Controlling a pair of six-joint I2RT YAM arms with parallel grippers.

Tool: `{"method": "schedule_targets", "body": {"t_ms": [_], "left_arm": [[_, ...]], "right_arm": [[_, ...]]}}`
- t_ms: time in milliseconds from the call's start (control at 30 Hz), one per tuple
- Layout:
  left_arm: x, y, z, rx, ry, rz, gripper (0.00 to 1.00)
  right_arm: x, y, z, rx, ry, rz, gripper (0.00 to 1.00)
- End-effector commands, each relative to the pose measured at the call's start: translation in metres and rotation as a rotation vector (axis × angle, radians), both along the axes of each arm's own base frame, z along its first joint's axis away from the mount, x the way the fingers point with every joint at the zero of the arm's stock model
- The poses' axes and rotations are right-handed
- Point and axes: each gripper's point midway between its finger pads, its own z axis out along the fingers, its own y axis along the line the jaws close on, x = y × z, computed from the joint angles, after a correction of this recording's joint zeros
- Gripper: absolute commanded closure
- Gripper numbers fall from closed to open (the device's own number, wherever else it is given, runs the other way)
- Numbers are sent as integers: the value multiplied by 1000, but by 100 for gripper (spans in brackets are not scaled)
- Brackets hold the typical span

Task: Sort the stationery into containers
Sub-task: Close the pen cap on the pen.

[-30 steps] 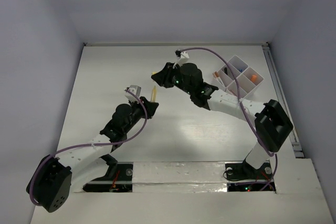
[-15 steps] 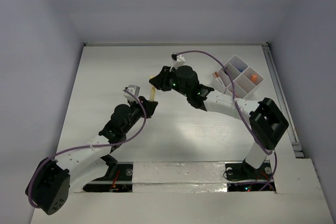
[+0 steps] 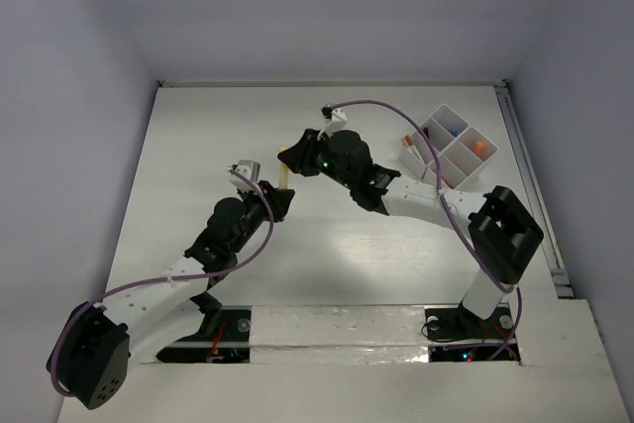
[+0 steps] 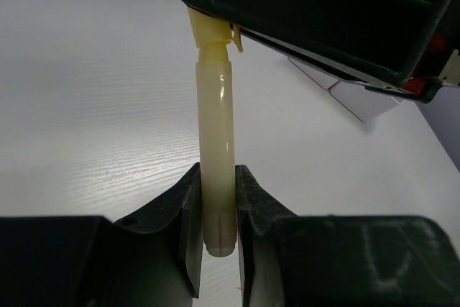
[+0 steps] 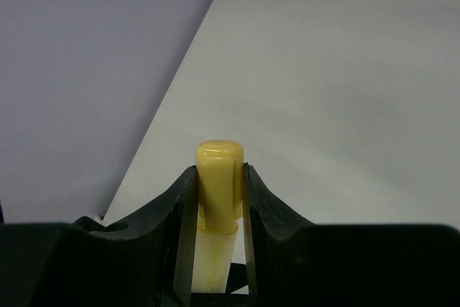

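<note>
White table (image 3: 198, 146), plain grey-lilac walls (image 3: 297, 7), nothing loose on the surface that we can make out.

The left gripper (image 4: 215, 206) is clamped on the lower end of the yellow tube (image 4: 215, 127), with a finger pressed against each side of the pale barrel. The right gripper (image 5: 219, 192) is closed on the same tube at the opposite end, its jaws pinching the yellow cap (image 5: 219, 167). So both arms hold one item, off the table, mid-left of centre in the top view and well apart from the white organiser tray (image 3: 469, 126) at the right rear. The tray already holds an orange bit (image 3: 478, 148), something blue (image 3: 451, 131) and an orange-tipped piece (image 3: 409, 139). The rest is too small to call.

What changed is small. Over the last second the right gripper moved a little toward the left and front, and the right arm's elbow swung left with it. Neither grip changed, and the cap and tube, apart a second ago, are now together.

We read this as a capping that isn't finished, since neither side has let go. For the task, the tube goes nowhere until the left jaws release. The right arm then has a long carry to the tray. The risk is the cap slipping off if the two arms pull apart.
</note>
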Motion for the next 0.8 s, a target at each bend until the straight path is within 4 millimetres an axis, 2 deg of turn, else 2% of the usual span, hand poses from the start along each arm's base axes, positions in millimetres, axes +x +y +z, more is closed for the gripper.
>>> {"method": "schedule_targets", "body": {"t_ms": [0, 300, 467, 600, 767], "left_arm": [[3, 2, 18, -34, -61, 19, 100], [2, 10, 25, -51, -86, 53, 100], [0, 11, 29, -59, -97, 53, 100], [-3, 10, 35, -77, -117, 38, 100], [-9, 9, 44, -112, -139, 17, 100]], "right_arm": [[-7, 8, 22, 89, -42, 1, 100], [-28, 15, 25, 199, -38, 27, 100], [-31, 19, 13, 197, -16, 51, 100], [-45, 26, 19, 258, -34, 117, 100], [-51, 28, 19, 259, -43, 152, 100]]}}
